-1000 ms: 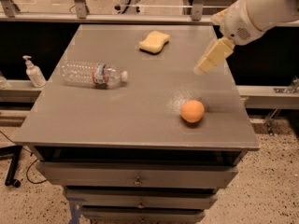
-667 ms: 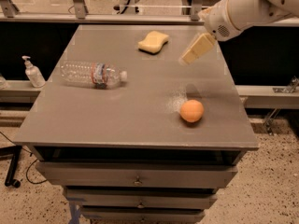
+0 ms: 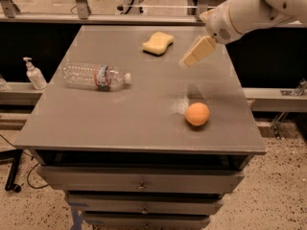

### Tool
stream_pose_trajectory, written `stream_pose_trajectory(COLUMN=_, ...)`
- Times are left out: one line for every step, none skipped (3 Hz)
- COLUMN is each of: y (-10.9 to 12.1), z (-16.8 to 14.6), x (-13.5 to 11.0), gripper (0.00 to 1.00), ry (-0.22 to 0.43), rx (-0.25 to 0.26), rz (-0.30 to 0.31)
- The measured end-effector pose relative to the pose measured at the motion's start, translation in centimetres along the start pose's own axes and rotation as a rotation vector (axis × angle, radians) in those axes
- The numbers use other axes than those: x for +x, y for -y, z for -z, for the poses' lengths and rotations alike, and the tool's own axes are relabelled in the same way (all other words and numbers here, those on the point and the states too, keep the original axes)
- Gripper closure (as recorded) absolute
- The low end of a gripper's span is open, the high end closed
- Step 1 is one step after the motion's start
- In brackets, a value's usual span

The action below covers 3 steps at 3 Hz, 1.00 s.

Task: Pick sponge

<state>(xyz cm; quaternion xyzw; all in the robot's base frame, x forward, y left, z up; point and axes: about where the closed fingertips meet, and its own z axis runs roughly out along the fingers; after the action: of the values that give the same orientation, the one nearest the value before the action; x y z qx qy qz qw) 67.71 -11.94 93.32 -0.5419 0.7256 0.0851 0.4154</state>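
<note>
Nearest the camera, the grey metal drawer cabinet [image 3: 139, 181] carries a flat grey tabletop [image 3: 96, 123]. A round orange ball [image 3: 197, 114] sits on it toward the front right. Further back on the left, a clear plastic water bottle [image 3: 96, 75] lies on its side, well apart from the ball. Off the table's left edge a small white pump bottle [image 3: 34, 74] stands on a ledge.

Beyond the ball, the robot's pale yellow blocky gripper [image 3: 196, 51] hangs above the right rear part of the tabletop, angled down and leftward from the white arm [image 3: 249, 11]. It is fully open and carries nothing.

Farthest back, the pale yellow, wavy-sided foam sponge [image 3: 158, 42] lies flat near the rear edge, left of the gripper and not touching it.

Over the last second the gripper has swung leftward across the table — away from the ball's side and toward the sponge — while ball, bottle and sponge have stayed put. I judge this to be the approach: the gripper still has a good way to travel, and the descent and the grasp are still to come.
</note>
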Motion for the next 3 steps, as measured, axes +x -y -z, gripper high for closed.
stream_pose_trajectory(y=-1.0, z=-3.8, x=-0.5, gripper=0.00, ry=0.075, rx=-0.011, rz=-0.059)
stream_pose_trajectory(y=-0.7, z=-8.3, x=-1.9, gripper=0.00, ry=0.176, rx=0.000, rz=-0.131)
stream_pose_trajectory(y=0.0, z=-13.0, x=-3.4, gripper=0.00, ry=0.263, rx=0.003, rz=-0.208)
